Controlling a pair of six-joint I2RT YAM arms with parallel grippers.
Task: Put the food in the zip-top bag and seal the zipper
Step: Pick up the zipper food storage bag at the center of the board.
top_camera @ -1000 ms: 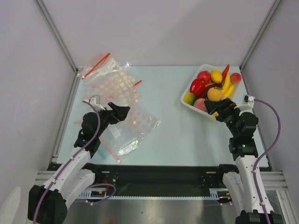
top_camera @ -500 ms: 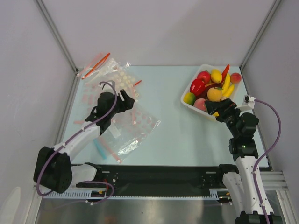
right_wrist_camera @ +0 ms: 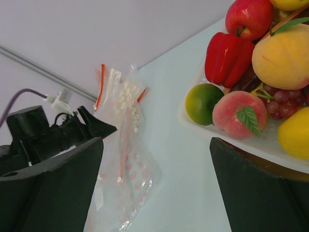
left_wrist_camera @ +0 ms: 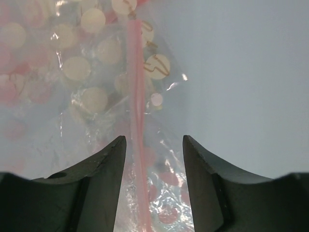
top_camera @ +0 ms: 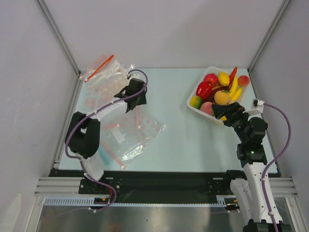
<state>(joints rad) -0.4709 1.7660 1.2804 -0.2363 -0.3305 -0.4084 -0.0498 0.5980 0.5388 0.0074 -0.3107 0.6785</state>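
Note:
The food lies in a white tray [top_camera: 193, 108] at the right: red pepper [top_camera: 203, 89] [right_wrist_camera: 227, 58], orange peach [top_camera: 222, 97] [right_wrist_camera: 282, 55], pink peach [top_camera: 206, 107] [right_wrist_camera: 239, 113], green-yellow mango [top_camera: 195, 101] [right_wrist_camera: 203, 102]. The eggplant is mostly hidden. The zip-top bag [top_camera: 113, 72] lies at the back left, its orange-red zipper [top_camera: 100, 67] [right_wrist_camera: 102, 79] along the far edge. My left gripper [top_camera: 129, 102] [left_wrist_camera: 154, 145] is open and empty above a dotted bag's pink strip [left_wrist_camera: 136, 111]. My right gripper [top_camera: 224, 113] [right_wrist_camera: 155, 140] is open and empty at the tray's near edge.
Several clear dotted bags [top_camera: 137, 128] [right_wrist_camera: 128, 169] overlap on the left half of the table, with a thin blue strip [top_camera: 104, 155] near the front. Metal frame posts [top_camera: 60, 38] rise at the back corners. Other toy fruits, an apple [right_wrist_camera: 248, 17] and grapes [right_wrist_camera: 282, 96], fill the tray.
My left arm has swung from the near left up and rightward and now reaches out over the bag pile. The right arm and tray have not moved.

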